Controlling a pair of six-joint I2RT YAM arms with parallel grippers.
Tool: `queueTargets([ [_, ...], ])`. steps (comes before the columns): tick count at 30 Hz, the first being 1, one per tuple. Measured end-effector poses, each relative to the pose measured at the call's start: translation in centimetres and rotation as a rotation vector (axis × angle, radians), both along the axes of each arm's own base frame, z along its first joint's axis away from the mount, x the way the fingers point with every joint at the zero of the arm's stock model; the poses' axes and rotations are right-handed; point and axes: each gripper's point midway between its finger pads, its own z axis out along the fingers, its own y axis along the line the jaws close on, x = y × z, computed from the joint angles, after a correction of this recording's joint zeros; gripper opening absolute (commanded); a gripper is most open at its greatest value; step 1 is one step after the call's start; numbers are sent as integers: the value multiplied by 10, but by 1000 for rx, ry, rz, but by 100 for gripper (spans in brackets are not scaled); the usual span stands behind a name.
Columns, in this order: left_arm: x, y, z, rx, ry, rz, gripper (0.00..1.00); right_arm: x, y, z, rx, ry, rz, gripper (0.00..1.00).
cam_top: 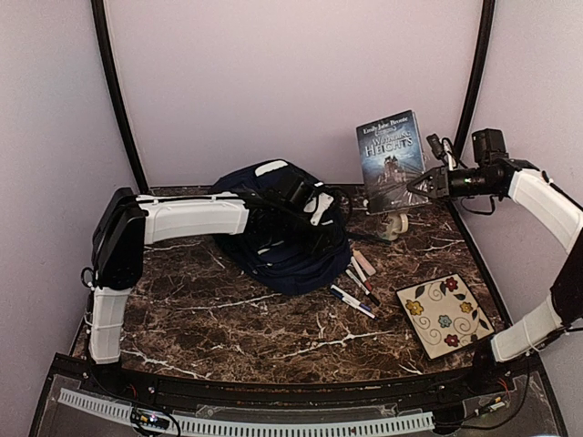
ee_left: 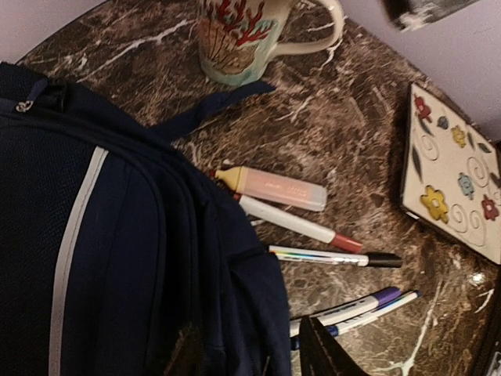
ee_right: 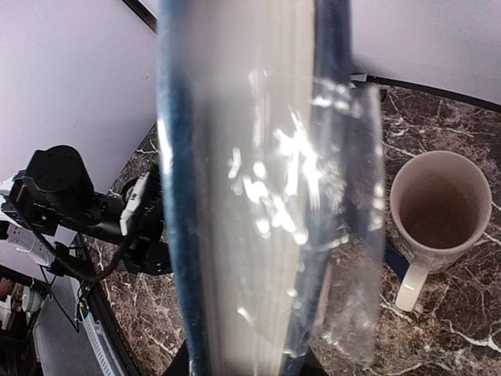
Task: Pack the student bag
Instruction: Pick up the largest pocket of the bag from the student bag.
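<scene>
Marble table (cam_top: 228,319): right jaws clamp book (cam_top: 392,159) upright; left jaws over student bag (cam_top: 291,269), part open.

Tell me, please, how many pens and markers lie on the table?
5, in a row beside the backpack: highlighter, red-capped marker, black-capped pen, purple-capped marker, blue pen. The backpack may hide more.

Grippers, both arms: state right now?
Left gripper: above the student bag; part open.
Right gripper: closed on the book, holding it upright.
</scene>
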Motion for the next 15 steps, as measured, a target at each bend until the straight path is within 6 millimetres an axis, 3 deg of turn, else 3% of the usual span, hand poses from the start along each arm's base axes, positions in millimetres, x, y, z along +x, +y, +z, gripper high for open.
queueTargets([
  [2, 5, 0, -18, 55, 8, -1, 35, -1, -3, -3, -4, 7, -9, 0],
  [5, 8, 1, -38, 106, 18, -7, 41, -3, -5, -10, -6, 23, -14, 0],
  [15, 22, 0, -60, 166, 0, 35, 43, -7, -4, -26, -3, 63, -13, 0],
])
